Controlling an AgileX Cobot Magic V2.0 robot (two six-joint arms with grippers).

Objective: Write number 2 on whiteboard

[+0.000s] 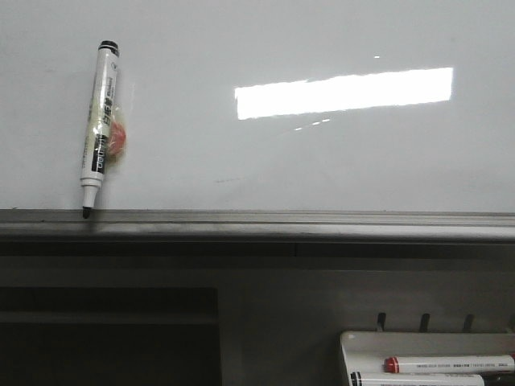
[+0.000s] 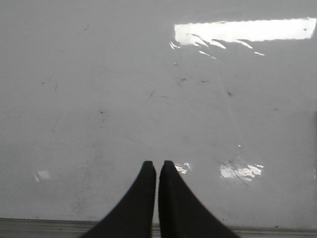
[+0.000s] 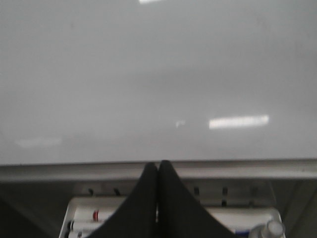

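The whiteboard fills the front view, glossy white with a bright rectangular reflection and a grey ledge along its lower edge. No number 2 shows on it; only faint smudges. A black-tipped marker stands nearly upright on the ledge at the left, tip down, leaning on the board, with something red and yellow behind it. Neither gripper shows in the front view. My left gripper is shut and empty, facing the whiteboard. My right gripper is shut and empty, at the ledge below the whiteboard.
A small white tray at the lower right holds a red-capped marker and a black-capped one. The tray also shows in the right wrist view, with a bottle cap at its right. A dark recess lies below the ledge at the left.
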